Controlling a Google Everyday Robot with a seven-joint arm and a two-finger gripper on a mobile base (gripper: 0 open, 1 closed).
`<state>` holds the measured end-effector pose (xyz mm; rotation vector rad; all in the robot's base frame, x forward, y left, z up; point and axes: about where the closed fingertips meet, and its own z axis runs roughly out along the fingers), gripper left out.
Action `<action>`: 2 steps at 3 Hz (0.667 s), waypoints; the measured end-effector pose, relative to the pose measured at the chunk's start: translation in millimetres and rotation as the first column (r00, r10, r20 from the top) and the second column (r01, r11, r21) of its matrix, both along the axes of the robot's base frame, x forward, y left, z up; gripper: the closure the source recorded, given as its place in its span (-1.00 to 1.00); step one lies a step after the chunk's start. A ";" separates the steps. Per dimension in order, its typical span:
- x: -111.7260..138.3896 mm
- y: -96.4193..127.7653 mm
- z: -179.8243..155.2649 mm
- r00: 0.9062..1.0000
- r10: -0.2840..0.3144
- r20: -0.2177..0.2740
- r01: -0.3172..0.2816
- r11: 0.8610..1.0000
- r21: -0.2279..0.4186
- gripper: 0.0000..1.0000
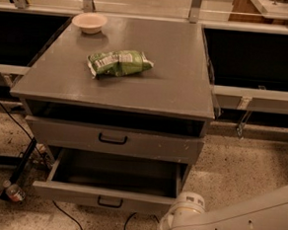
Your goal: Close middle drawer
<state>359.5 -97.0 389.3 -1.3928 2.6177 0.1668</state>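
The middle drawer (103, 196) is a grey wooden drawer with a low plain front and a small black handle (109, 202). It stands pulled far out of the grey cabinet (176, 84), and its deep box is open and looks empty. Above it sits a drawer with a taller front and a bigger handle (112, 138), slightly out. My white arm (225, 224) reaches in from the lower right, with a round joint (187, 209) just right of the open drawer's front corner. The gripper is below the frame's edge, out of view.
A green snack bag (119, 62) and a small white bowl (89, 22) lie on the cabinet top. A plastic bottle (14, 192) and black cables (15, 123) lie on the speckled floor at left. Dark shelving with grey rails (256, 97) flanks the cabinet.
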 end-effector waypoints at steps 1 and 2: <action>0.0 0.0 0.0 1.000 0.000 0.000 0.000 1.000 0.000 0.75; 5.6 -1.7 -1.7 0.999 -0.030 0.023 0.030 1.000 0.007 1.00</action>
